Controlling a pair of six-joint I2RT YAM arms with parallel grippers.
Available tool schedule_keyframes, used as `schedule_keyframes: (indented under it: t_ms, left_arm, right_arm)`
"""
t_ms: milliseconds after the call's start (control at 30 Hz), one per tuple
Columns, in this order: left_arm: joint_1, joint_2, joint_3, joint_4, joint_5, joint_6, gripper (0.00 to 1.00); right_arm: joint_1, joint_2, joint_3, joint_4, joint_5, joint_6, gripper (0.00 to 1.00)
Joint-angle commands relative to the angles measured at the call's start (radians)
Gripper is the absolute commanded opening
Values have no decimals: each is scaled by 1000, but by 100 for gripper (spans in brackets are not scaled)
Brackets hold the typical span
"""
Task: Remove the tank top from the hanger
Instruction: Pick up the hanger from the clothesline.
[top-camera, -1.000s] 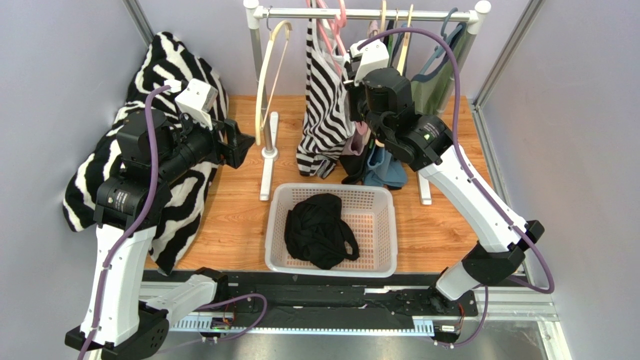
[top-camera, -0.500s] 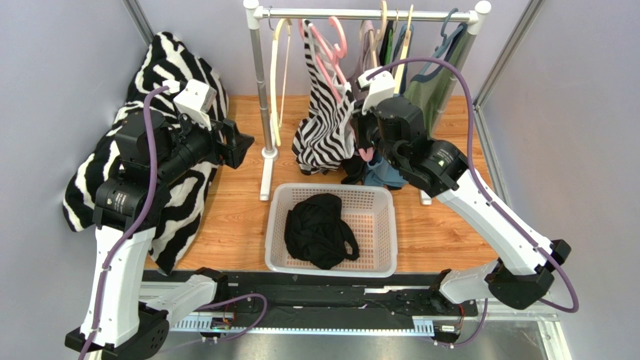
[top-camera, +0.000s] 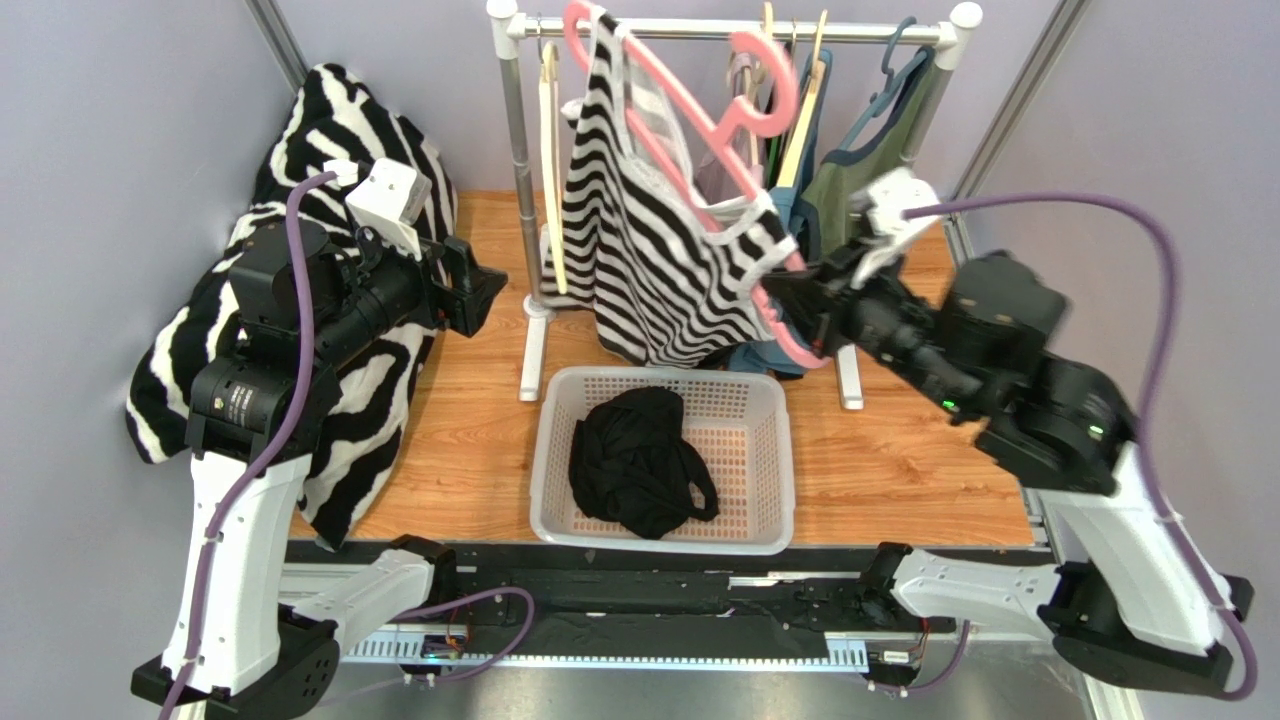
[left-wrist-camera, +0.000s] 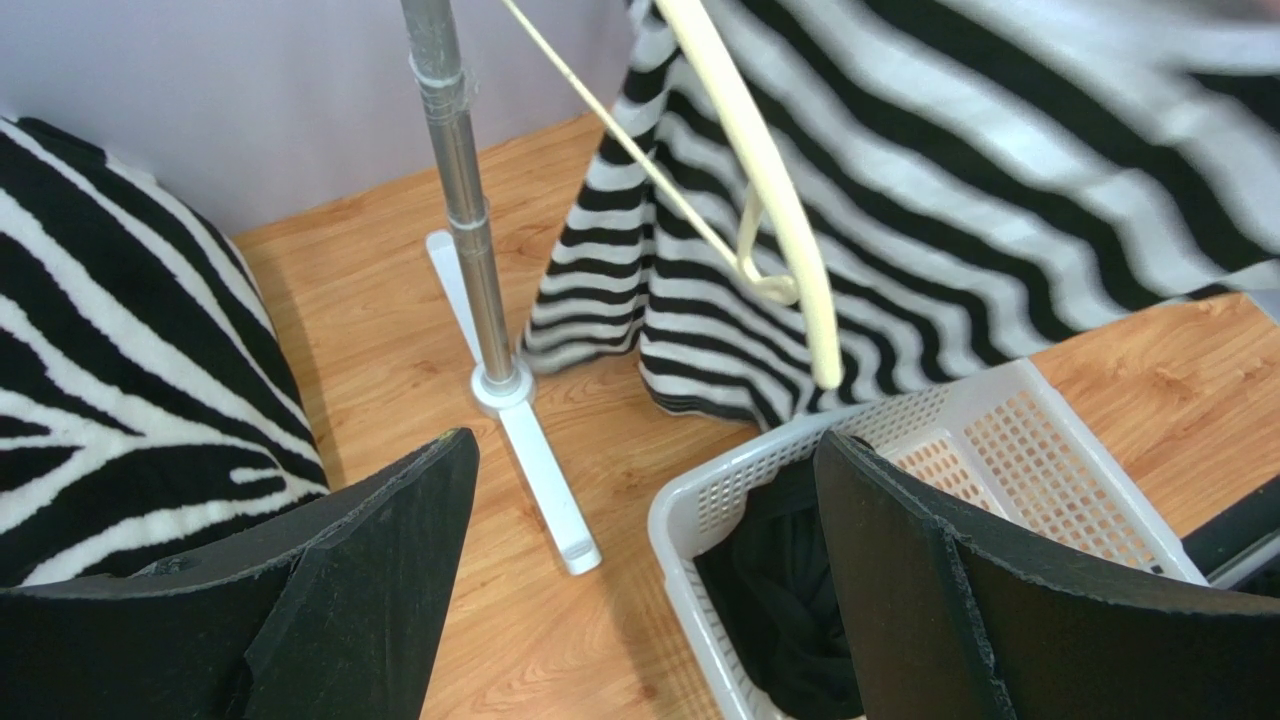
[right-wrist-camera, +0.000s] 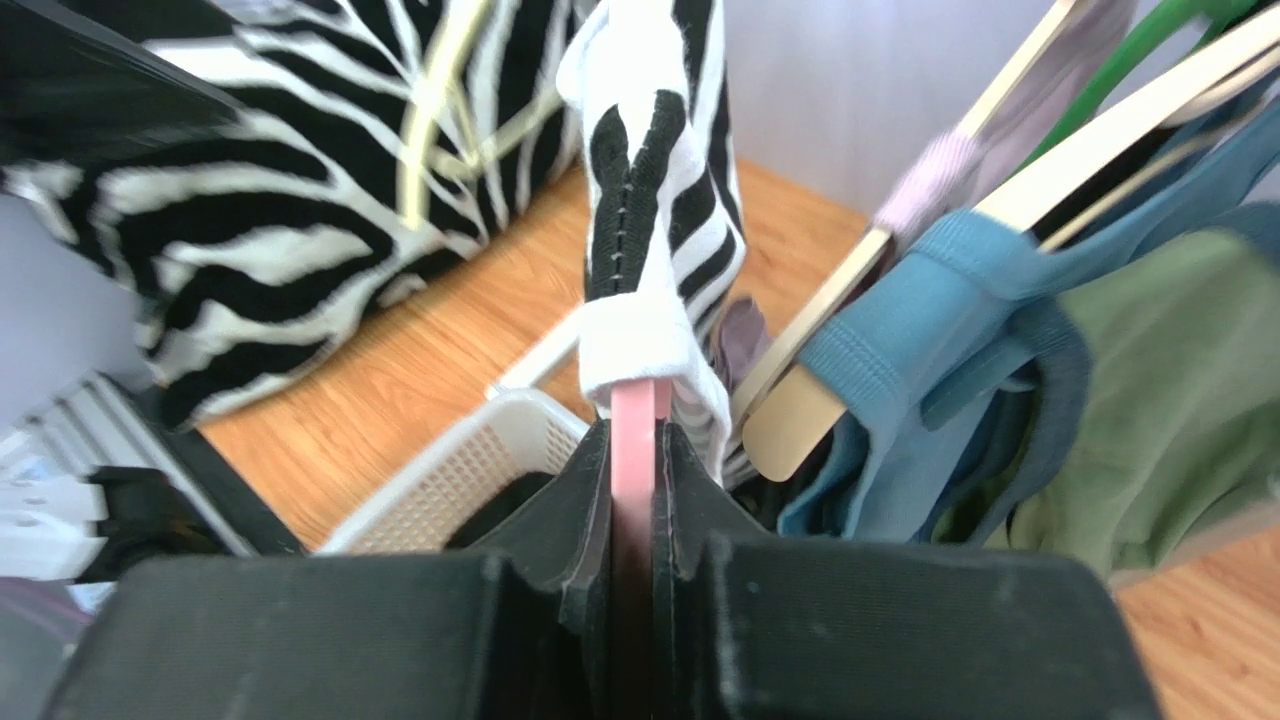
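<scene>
tank top (top-camera: 654, 255) — on hanger (right-wrist-camera: 639, 435), slung tilted above bench (top-camera: 902, 450) far edge, middle | right pincer (right-wrist-camera: 639, 465) pinching hanger's low end | left pincer (left-wrist-camera: 646, 450) spread, empty | fabric likely light, soft, stretchy — best taken at hem or strap

Wooden table (top-camera: 481, 450), orange-brown grain, fills the middle. Left wall (top-camera: 90, 180) of plain lilac-grey beside the table, right wall (top-camera: 1157, 135) the same, back wall (top-camera: 451, 75) behind the table. Slanted metal frame posts (top-camera: 1026, 93) rise at the table's far corners. Clothes rack (top-camera: 516, 135), silver tube on white feet, stands on the table's far half. Black rail (top-camera: 661, 582) along the table's near edge, brushed metal sheet (top-camera: 676, 693) nearer still. Light soft, even.
</scene>
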Motion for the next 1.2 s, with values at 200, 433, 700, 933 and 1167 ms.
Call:
schedule_keyframes:
  t_ms: [200,433,700,933,1167]
  left_arm:
    - [16,-8,7,31,27,-20,91]
    - [17,-8,-2,33,33,-18,91]
    - [22,-4,9,25,40,-18,91]
    - [25,-4,44,2,85,8,91]
    - [27,0,124,-48,141,85,91]
  right_arm:
    - [3,-116,209,39,-151,-77,0]
    - [3,-142,258,12,-194,-97,0]
    - [3,-119,272,-125,-212,-131,0]
    - [3,-91,252,-233,-306,-154,0]
    - [3,-198,41,-204,-340,-195,0]
